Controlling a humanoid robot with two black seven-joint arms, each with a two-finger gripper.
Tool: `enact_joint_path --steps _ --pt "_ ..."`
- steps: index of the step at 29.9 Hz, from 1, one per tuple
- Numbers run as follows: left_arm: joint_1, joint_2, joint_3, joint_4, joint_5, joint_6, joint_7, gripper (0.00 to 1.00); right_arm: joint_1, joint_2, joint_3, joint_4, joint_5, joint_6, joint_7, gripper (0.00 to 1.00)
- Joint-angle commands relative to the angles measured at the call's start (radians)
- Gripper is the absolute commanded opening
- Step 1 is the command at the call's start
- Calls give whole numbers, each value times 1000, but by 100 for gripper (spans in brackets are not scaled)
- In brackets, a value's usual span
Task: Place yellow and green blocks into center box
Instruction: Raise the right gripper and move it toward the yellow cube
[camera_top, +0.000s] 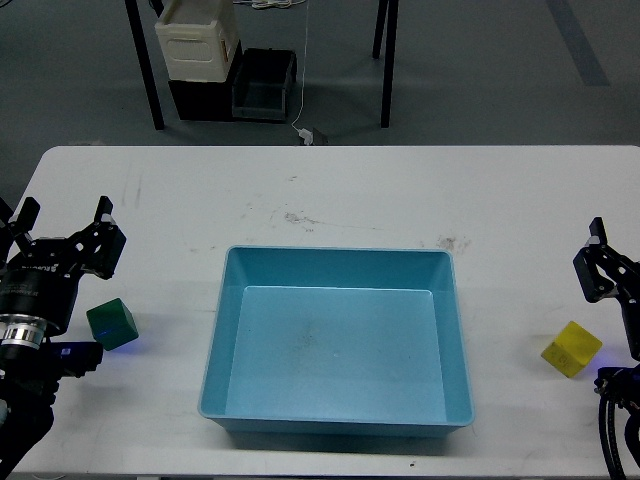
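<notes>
The light-blue center box (336, 252) sits in the middle of the white table and holds nothing. A dark green block (112, 323) lies on the table left of it, just below and to the right of my left gripper (65, 218). That gripper is open, fingers spread wide, with nothing between them. A yellow block (572, 348) rests on the table right of the box. My right gripper (603, 262) is just above it at the frame's right edge, partly cut off. Only one of its fingers shows clearly, and it holds nothing visible.
Scuff marks dot the white table (330, 190) behind the box. On the floor beyond the table stand a cream-white container (197, 40), a dark grey bin (263, 85), black table legs (150, 80) and a white cable (305, 130).
</notes>
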Motion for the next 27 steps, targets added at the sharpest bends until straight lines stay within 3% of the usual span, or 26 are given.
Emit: enact_joint_path --steps 1,12,15,21,27 --pt "0 0 0 1 0 -2 -2 100 -1 0 2 -4 0 -3 0 100" --pt "0 0 -1 1 0 -33 -3 100 84 0 12 -64 -31 30 0 100" --pt "0 0 -1 3 0 -31 -5 100 188 -109 17 -159 -95 32 1 100" --pt "2 -3 -3 3 0 -28 -5 100 398 -313 -4 -308 -420 23 -2 100" --pt "2 -23 -3 8 0 -23 -18 100 665 -345 -134 -424 -792 -64 0 100"
